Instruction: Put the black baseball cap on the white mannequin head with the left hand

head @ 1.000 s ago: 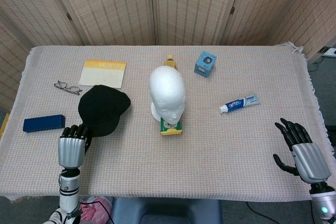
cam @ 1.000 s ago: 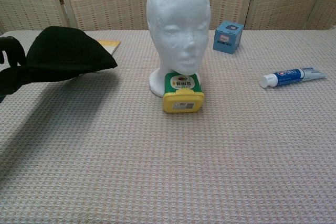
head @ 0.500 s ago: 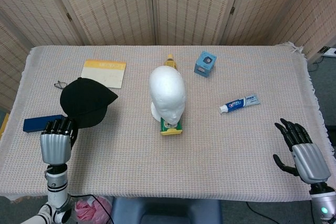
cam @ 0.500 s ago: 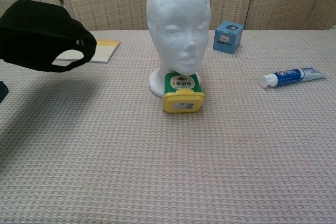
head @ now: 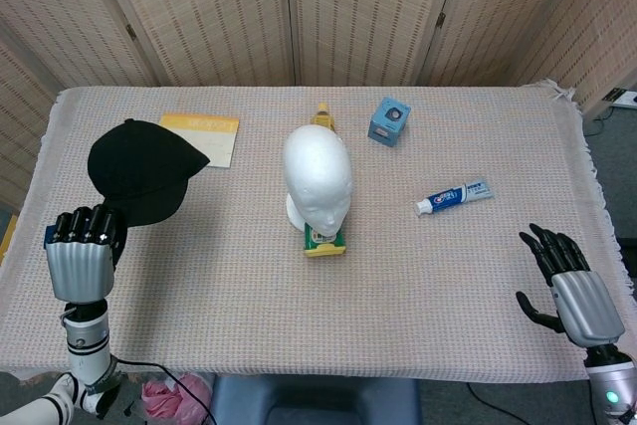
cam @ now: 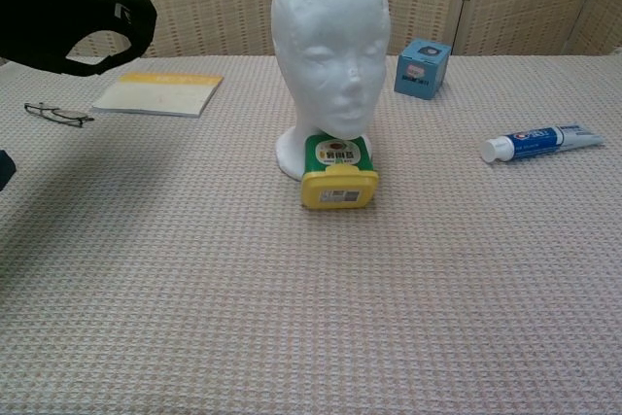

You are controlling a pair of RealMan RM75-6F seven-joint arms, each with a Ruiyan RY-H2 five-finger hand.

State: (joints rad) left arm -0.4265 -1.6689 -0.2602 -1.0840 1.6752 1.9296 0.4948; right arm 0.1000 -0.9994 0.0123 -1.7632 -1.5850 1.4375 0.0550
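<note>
Since the earlier frame my left hand (head: 84, 251), gripping the black baseball cap (head: 139, 169), has lifted it up and leftward, well apart from the white mannequin head (head: 317, 178); placement remains outstanding.

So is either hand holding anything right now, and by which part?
The left hand holds the black baseball cap up off the table by its near edge; the exact spot is hidden. The right hand holds nothing.
</note>
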